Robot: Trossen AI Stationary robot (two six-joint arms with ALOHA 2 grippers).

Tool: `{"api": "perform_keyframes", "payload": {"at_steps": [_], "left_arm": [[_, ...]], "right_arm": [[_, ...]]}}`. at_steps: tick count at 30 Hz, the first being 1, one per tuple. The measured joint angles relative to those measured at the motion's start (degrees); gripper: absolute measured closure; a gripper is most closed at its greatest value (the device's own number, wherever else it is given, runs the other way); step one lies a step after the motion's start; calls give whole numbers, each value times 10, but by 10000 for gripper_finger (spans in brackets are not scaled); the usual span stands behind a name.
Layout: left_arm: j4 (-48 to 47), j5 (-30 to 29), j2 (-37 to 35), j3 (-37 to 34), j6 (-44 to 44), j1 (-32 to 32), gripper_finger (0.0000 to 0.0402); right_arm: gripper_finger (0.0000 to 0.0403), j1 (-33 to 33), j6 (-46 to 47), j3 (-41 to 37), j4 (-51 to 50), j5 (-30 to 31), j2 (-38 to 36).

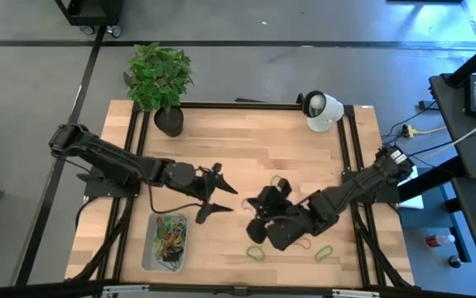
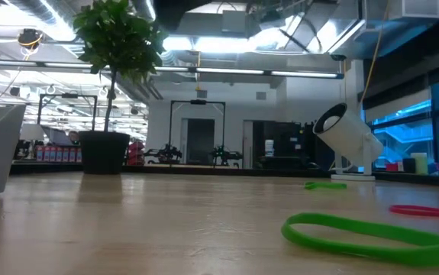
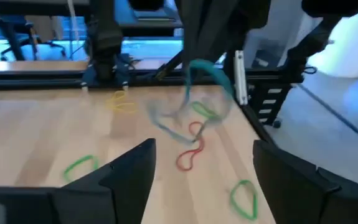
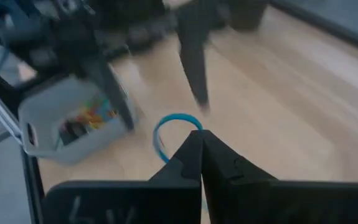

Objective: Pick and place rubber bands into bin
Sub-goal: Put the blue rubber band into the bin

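The bin (image 1: 165,242), a pale shallow tray with several coloured rubber bands in it, lies at the table's near left. My left gripper (image 1: 214,197) hovers open just beyond its far right corner, nothing between its fingers (image 3: 135,171). My right gripper (image 1: 256,225) is right of it, shut on a blue rubber band (image 4: 174,129) above the table. Loose bands lie on the wood: green ones (image 1: 257,252) (image 1: 324,252), a red one (image 3: 191,155) and a yellow one (image 3: 122,102). My right gripper pinches the blue rubber band at one spot of its loop (image 4: 188,138), at the tips of its two shut fingers. The fingers slant down toward the bin. The band's loop sticks out ahead of the fingertips, lifted clear of the table.
A potted plant (image 1: 161,83) stands at the far left corner and a white lamp-like device (image 1: 322,110) at the far right. Black frame rails (image 1: 349,157) run along the table's sides. Bare wood lies between the two grippers and the far edge.
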Motion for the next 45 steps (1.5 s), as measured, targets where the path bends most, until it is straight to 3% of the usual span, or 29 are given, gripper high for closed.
{"api": "perform_keyframes", "payload": {"at_steps": [5,11,15,20,29,36,40,45], "left_arm": [[103,26,48,0,-27,-5,142],[131,-19,76,0,-35,-3,153],[110,-15,79,0,-35,-1,224],[97,-10,79,0,-38,3,376],[53,-11,66,0,-49,3,398],[-68,-65,6,0,-78,2,399],[-159,-94,-50,2,-99,-20,399],[-408,-142,-102,64,-167,-81,399]], "right_arm": [[403,-19,-67,0,64,1,1],[403,-25,-82,0,74,1,2],[403,-25,-83,0,73,1,2],[403,-25,-83,0,70,1,2],[352,-25,-27,0,25,-21,2],[275,-20,28,0,-46,-31,2],[251,-14,28,0,-67,-50,2],[246,-6,29,-22,-81,-56,1]]}}
